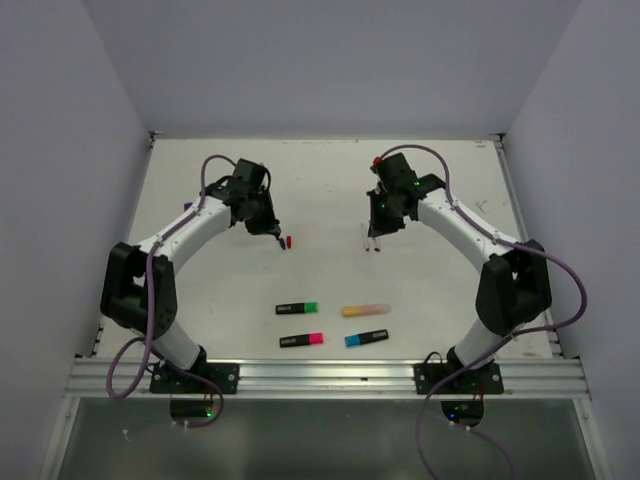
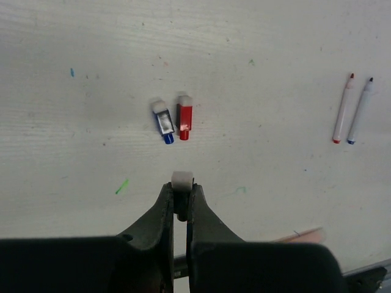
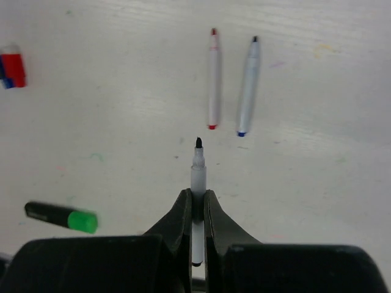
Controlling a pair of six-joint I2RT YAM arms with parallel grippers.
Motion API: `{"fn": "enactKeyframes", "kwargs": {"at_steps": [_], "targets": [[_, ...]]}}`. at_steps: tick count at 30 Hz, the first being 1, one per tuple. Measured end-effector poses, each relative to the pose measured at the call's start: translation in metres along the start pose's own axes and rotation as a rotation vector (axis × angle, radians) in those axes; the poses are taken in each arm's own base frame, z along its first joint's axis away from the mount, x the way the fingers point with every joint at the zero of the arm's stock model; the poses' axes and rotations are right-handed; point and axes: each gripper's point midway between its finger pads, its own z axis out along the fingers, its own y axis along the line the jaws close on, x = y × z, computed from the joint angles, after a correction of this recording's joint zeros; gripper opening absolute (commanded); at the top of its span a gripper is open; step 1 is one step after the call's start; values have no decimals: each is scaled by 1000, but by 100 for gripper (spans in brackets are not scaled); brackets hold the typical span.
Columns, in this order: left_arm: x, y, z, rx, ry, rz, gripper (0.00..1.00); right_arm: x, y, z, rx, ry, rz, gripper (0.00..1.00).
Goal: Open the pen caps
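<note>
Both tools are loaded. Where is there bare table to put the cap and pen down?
Free: the stretch between the red cap and the thin pens, the far table behind them, and the space left of the blue cap. Crowded: the four highlighters near the bases.

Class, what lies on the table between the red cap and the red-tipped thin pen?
Nothing: the left wrist view shows only bare table, faintly ink-specked, between the red cap and the red-tipped pen.

Red cap [image 2: 184, 117] and blue cap [image 2: 164, 122] lie side by side; uncapped red pen [image 3: 213, 79] and blue pen [image 3: 248, 85] lie parallel.
</note>
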Motion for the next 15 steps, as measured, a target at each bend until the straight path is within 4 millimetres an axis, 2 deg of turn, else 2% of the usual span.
{"fn": "enactKeyframes", "kwargs": {"at_steps": [3,6,12,15], "targets": [[1,10,7,-43,4,29,0,2,-37,13,114,35,27,0],[4,19,18,-78,20,47,0,5,-59,24,184,63,44,0],[16,34,41,-130,68,61,0,15,-76,56,258,144,37,0],[24,44,51,-160,90,64,0,21,-84,66,279,176,39,0]]}}
